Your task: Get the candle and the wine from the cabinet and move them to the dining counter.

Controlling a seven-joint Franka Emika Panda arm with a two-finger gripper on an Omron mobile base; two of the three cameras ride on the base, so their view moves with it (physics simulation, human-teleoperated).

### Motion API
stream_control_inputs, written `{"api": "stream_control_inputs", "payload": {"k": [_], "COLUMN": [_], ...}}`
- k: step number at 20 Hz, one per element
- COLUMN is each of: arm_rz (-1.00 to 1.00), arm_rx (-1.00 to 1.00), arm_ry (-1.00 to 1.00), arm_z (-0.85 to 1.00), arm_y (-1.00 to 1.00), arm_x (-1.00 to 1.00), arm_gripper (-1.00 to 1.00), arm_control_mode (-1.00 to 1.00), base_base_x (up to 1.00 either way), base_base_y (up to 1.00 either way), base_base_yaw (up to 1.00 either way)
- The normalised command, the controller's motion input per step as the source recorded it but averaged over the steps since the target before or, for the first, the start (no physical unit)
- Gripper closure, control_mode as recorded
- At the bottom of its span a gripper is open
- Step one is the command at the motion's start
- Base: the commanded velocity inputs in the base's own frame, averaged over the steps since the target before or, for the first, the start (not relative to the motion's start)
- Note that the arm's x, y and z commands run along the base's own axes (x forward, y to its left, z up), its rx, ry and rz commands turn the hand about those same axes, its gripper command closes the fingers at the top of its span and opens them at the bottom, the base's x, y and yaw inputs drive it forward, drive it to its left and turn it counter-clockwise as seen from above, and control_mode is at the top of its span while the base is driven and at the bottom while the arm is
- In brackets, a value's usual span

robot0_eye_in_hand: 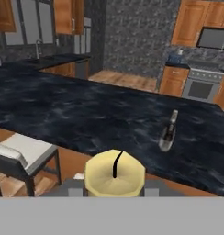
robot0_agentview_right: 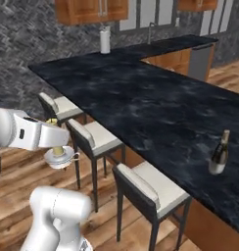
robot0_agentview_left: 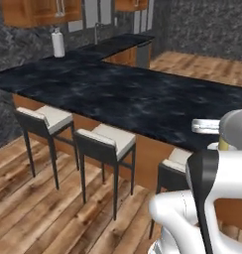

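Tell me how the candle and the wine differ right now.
The candle is short, squat and pale yellow with a dark wick; the wine is a tall, slim dark bottle with a long neck. The candle sits at the gripper, short of the dining counter; the wine already stands on that counter, upright and free of the robot. Both are near the counter's front edge.
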Motion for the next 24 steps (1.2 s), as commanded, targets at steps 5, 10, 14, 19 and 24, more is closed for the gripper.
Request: {"api": "stream_control_inputs", "payload": {"k": [5,10,14,19,24], "arm_rz": [0.00,0.00,0.00,0.00,0.00], "arm_rx": [0.00,0.00,0.00,0.00,0.00], "arm_ry": [0.00,0.00,0.00,0.00,0.00], "arm_z": [0.00,0.00,0.00,0.00,0.00], "arm_y": [0.00,0.00,0.00,0.00,0.00], "arm_x": [0.00,0.00,0.00,0.00,0.00], "arm_gripper": [1.00,1.00,1.00,1.00,1.00], "arm_control_mode": [1.00,1.00,1.00,1.00,1.00], "base_base_x": [0.81,0.71,0.66,0.69,0.74], "base_base_y": [0.35,0.26,0.29,0.02,0.03], "base_base_yaw": [-0.47,-0.49,-0.51,-0.47,-0.44]}}
